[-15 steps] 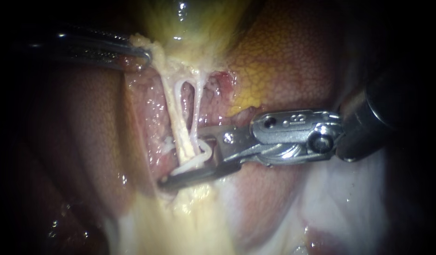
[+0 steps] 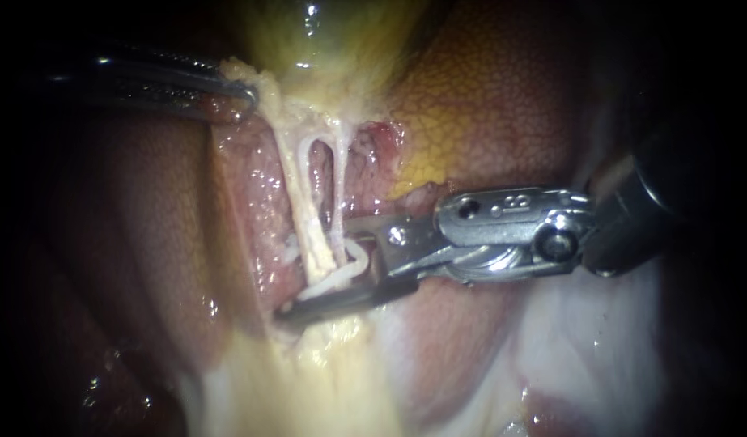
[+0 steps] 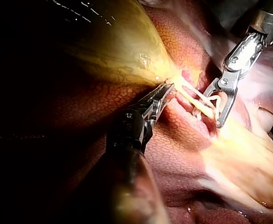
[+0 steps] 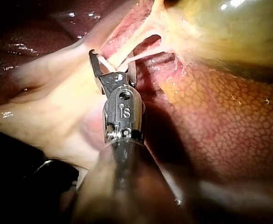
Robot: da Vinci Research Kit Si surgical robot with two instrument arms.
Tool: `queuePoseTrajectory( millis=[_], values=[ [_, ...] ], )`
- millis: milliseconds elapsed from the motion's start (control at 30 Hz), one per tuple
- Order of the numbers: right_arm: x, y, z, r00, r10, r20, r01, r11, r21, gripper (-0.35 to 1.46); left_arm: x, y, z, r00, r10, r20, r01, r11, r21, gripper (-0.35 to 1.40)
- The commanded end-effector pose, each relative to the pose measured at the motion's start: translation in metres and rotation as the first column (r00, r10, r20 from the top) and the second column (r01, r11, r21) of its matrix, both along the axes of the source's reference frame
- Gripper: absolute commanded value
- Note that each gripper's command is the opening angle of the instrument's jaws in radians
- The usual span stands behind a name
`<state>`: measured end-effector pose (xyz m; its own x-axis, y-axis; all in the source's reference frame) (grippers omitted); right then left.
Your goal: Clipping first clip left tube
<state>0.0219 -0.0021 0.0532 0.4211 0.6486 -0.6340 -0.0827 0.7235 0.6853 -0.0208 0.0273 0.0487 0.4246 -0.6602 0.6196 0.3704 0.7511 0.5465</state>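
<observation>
Two pale tubes run down from the gallbladder (image 2: 333, 40): the thicker left tube (image 2: 307, 212) and a thin right tube (image 2: 339, 182). My right instrument (image 2: 334, 260) comes in from the right. Its jaws stand apart and hold a white clip (image 2: 341, 275) that curls around the lower end of the left tube. The same jaws straddle the tubes in the right wrist view (image 4: 104, 63) and the left wrist view (image 3: 216, 105). My left instrument (image 2: 242, 95) is shut on the tissue at the gallbladder's neck and holds it taut; its jaws also show in its own wrist view (image 3: 167, 91).
Mottled liver (image 2: 502, 97) lies to the right of the tubes and darker liver (image 2: 130, 243) to their left. Pale yellowish tissue (image 2: 308, 380) spreads below the clip. The right instrument's dark shaft (image 2: 632, 210) crosses the right side.
My right instrument has slid slightly to the right, and the clip's loop has shifted with it. The left instrument has not moved.
</observation>
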Motion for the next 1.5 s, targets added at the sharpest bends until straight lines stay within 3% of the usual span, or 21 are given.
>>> queuePoseTrajectory(
  millis=[33, 333, 733, 1067, 1500],
  values=[
    [-0.0002, 0.0002, 0.0001, 1.0000, 0.002, 0.003, -0.002, 1.000, -0.001, 0.43, 0.0000, 0.0000, 0.0000, 1.0000, 0.002, 0.001, -0.002, 1.000, -0.001, -0.35],
    [-0.0025, 0.0011, 0.0009, 0.9997, 0.010, 0.022, -0.010, 1.000, -0.007, 0.45, 0.0002, 0.0000, -0.0001, 1.0000, 0.002, 0.002, -0.002, 1.000, -0.001, -0.35],
    [-0.0059, 0.0032, -0.0022, 0.9997, 0.014, 0.020, -0.015, 1.000, 0.013, 0.45, 0.0003, -0.0002, -0.0003, 1.0000, 0.002, 0.002, -0.002, 1.000, -0.001, -0.35],
    [-0.0046, 0.0026, -0.0052, 0.9997, -0.001, -0.024, 0.001, 1.000, 0.014, 0.45, 0.0003, -0.0002, -0.0003, 1.0000, 0.002, 0.002, -0.002, 1.000, -0.001, -0.35],
    [-0.0029, 0.0015, -0.0026, 0.9992, -0.020, -0.034, 0.021, 1.000, 0.011, 0.45, 0.0003, -0.0002, -0.0003, 1.0000, 0.002, 0.002, -0.002, 1.000, -0.001, -0.35]
  ],
)
